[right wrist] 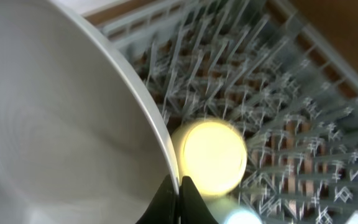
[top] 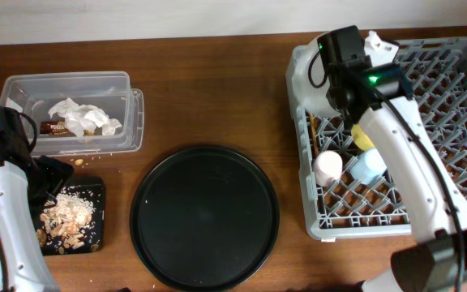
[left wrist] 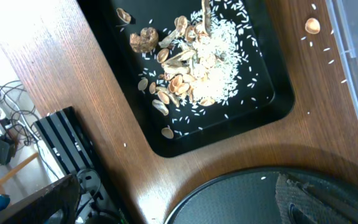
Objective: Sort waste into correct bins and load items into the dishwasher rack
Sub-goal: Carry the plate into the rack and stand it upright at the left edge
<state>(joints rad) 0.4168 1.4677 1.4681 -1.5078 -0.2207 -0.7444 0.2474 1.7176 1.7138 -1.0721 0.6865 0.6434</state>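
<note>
The pale grey plate [right wrist: 55,124] stands on edge at the left end of the dishwasher rack [top: 448,89], and my right gripper [right wrist: 179,186] is shut on its rim. Just past the fingers lie the yellow bowl [right wrist: 209,155] and the light-blue cup [right wrist: 241,216]. From overhead the plate [top: 305,75], pink cup [top: 328,168], blue cup [top: 369,166] and yellow bowl [top: 364,138] all sit in the rack. My left gripper [top: 49,174] hangs open over the shallow black tray [left wrist: 272,109], which holds the crumbs [left wrist: 197,62]. White tissue [top: 81,118] and a wrapper [top: 53,127] lie in the clear tub [top: 128,89].
The large round black tray [top: 205,217] sits mid-table, between the bins and the rack. One stray crumb [left wrist: 312,25] and some rice grains lie on the wood between the black tray and the tub. Cables and a black block [left wrist: 67,146] sit past the table's left edge.
</note>
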